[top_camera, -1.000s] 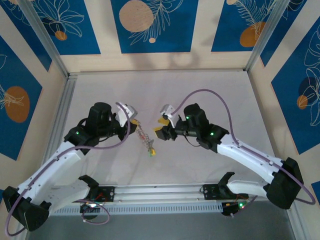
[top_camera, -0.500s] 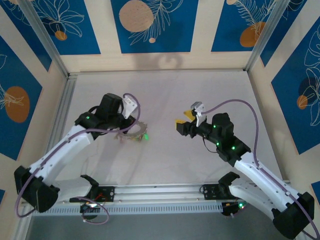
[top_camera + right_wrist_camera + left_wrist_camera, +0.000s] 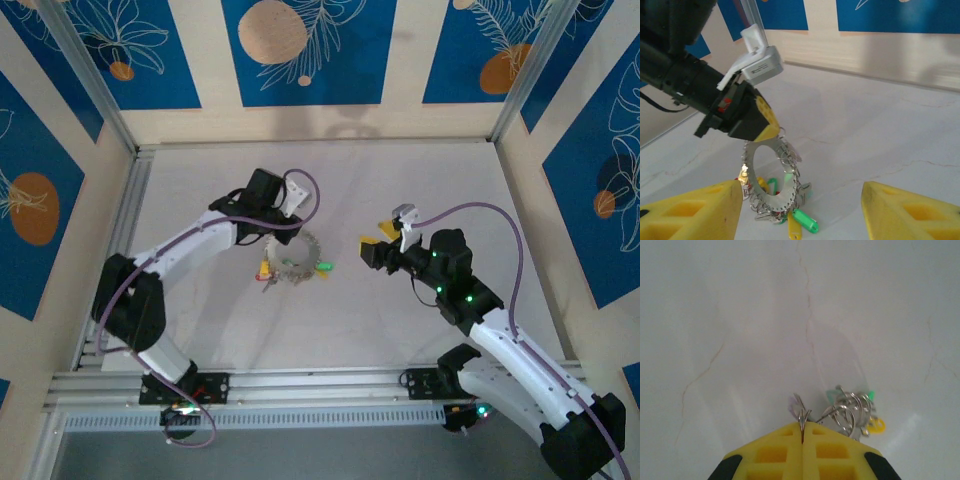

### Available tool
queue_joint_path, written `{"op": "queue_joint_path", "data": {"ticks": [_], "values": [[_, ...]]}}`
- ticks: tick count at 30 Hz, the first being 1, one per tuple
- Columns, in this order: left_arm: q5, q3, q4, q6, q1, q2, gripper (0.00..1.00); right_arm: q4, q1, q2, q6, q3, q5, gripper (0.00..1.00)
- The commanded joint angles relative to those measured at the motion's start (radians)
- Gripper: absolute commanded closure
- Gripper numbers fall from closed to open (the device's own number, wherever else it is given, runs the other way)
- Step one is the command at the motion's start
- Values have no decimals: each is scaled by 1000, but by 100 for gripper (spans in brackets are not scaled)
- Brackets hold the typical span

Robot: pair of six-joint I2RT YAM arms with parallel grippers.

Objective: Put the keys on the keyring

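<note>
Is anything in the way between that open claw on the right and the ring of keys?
Nothing visible. Bare table lies between the right gripper, jaws open, and the keyring, which the left gripper holds roughly upright by its top edge.

We're in a robot test cell, a lab setup. Aluminium posts (image 3: pixel 92 85) frame blue leaf-print panels (image 3: pixel 300 60), and a slotted rail (image 3: pixel 320 385) edges the pale table (image 3: pixel 350 330).

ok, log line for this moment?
left pincer: shut on keyring rim | keyring: upright | keys: hanging along its lower edge | right pincer: open, clear of keyring
</note>
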Motion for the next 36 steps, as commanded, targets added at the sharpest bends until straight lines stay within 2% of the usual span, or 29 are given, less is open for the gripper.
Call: {"op": "queue_joint_path", "data": {"ticks": [1, 7, 11, 13, 16, 17, 18, 21, 22, 23, 24, 25, 30, 32, 36], "values": [[35, 100, 67, -10, -2, 106, 100, 43, -9, 7, 21, -11, -12, 35], [65, 251, 47, -18, -3, 310, 100, 37, -21, 7, 16, -15, -6, 35], [67, 287, 56, -30, -1, 392, 97, 36, -31, 8, 5, -15, 1, 35], [68, 295, 59, -33, -1, 412, 97, 36, -32, 8, -2, -15, 10, 34], [69, 285, 63, -40, 0, 394, 91, 13, -36, 7, -9, -8, 24, 33], [66, 276, 61, -40, 0, 373, 87, 1, -36, 4, -14, -5, 30, 23], [62, 263, 61, -38, 0, 343, 84, -5, -37, -1, -20, -7, 39, 1], [55, 200, 61, -39, 4, 227, 66, -24, -47, -26, -26, -13, 84, 1], [54, 169, 63, -43, 6, 181, 54, -23, -53, -34, -23, -21, 97, 1], [47, 131, 71, -49, 6, 133, 36, -18, -59, -39, -16, -28, 112, 1], [43, 89, 87, -56, 8, 92, 5, -13, -64, -43, -8, -36, 132, 1], [37, 28, 120, -63, 9, 37, 0, -9, -70, -42, 3, -42, 150, 1], [-85, -351, 339, -158, 39, -274, 0, 19, -100, -20, 38, -70, 182, 1], [-201, -513, 428, -223, 53, -431, 0, 45, -114, 8, 39, -87, 215, 1], [-465, -735, 479, -331, 75, -669, 0, 111, -157, 72, 63, -131, 318, 1]]}}
